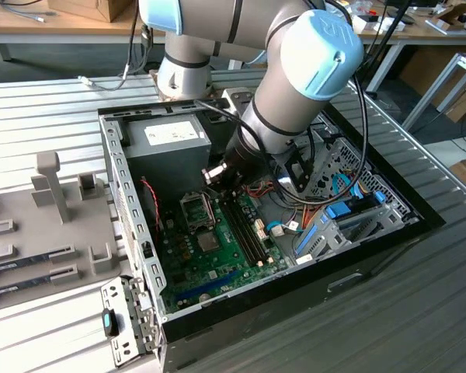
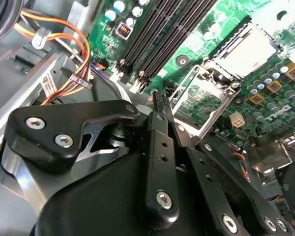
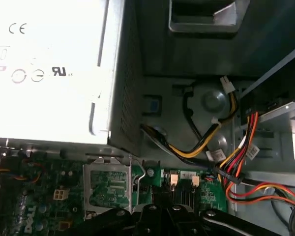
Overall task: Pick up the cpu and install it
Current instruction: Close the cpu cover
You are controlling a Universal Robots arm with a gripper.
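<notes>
The computer case lies open with the green motherboard inside. My gripper reaches in just behind the processor socket. In both wrist views the black fingers are drawn together, the tips shut with nothing visible between them. The socket's metal load plate stands hinged open right by the fingertips, and green board shows through its window. A silvery-grey square, which looks like the cpu, lies flat in the open socket, a little apart from the gripper.
The grey power supply box stands close to the left of the gripper. Black memory slots run beside the socket. Bundled coloured cables and a drive cage crowd the exterior view's right. A grey fixture tray with memory sticks lies outside the case.
</notes>
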